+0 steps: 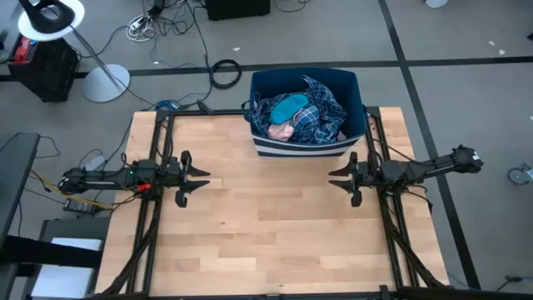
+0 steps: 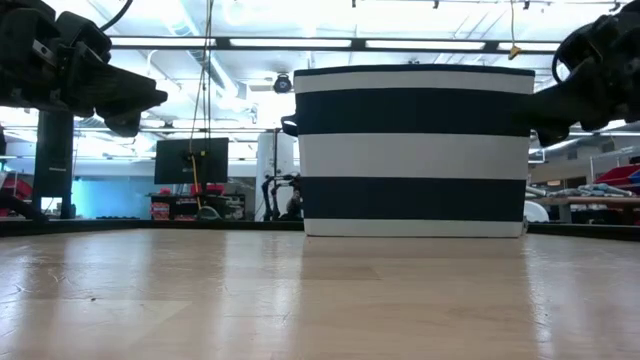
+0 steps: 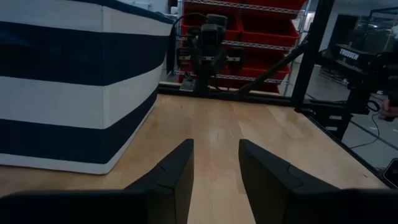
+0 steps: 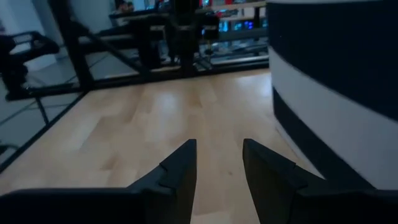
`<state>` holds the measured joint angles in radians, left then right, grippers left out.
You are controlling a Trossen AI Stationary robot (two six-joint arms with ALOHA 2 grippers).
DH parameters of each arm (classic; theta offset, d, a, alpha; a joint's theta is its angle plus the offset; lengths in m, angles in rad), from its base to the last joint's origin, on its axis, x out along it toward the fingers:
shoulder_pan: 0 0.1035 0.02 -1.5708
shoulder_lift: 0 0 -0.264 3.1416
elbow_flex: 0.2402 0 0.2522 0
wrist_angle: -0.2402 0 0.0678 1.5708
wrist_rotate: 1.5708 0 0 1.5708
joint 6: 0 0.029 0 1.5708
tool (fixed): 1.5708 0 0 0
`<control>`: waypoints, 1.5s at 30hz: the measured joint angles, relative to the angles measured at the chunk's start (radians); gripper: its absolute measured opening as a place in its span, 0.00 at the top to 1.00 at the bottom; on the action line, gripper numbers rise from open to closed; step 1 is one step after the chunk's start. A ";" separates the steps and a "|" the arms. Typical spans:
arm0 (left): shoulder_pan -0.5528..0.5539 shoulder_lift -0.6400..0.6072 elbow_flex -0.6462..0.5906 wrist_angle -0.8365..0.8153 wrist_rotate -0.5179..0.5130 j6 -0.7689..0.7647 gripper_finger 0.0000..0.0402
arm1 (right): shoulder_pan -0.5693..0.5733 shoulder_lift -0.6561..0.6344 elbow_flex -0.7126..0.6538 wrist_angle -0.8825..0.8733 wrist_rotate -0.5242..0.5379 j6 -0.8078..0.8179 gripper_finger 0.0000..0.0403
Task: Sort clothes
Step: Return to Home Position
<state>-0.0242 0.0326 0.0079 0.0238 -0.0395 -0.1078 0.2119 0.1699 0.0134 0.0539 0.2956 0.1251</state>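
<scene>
Left gripper: the dark two-finger left gripper hung over the left side of the pale wooden plank table, its fingers moderately parted and holding nothing.
Right gripper: the matching right gripper mirrored it over the right side, likewise parted and empty, pointing inward at its partner.
Why so held: this looked like a resting pose, with both arms level at the table's sides, well apart from the load and with nothing to carry.
Bin: the navy-and-white striped fabric bin stood at the table's far edge, between the arms, probably so that either could reach it.
Clothes: a large, rumpled blue plaid shirt filled the bin. A rounded teal sock lay on top of it, and a small pale pink piece lay just beside the sock, toward the near wall.
Table top: no garment showed on the boards in any view.
Progress: the sorting looked not yet begun, since every visible garment sat inside the one container.
</scene>
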 joint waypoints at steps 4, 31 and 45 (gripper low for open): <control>0.000 0.000 0.000 0.000 0.000 0.000 0.67 | 0.000 -0.008 0.003 -0.012 0.024 0.005 0.67; 0.000 0.000 0.000 0.000 -0.001 0.000 0.67 | -0.044 0.103 0.000 0.022 0.493 -0.052 0.67; 0.000 0.000 0.000 0.010 -0.001 0.025 0.67 | -0.044 0.103 0.001 0.039 0.489 -0.051 0.67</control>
<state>-0.0241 0.0326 0.0082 0.0335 -0.0408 -0.0826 0.1677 0.2726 0.0139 0.0933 0.7841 0.0746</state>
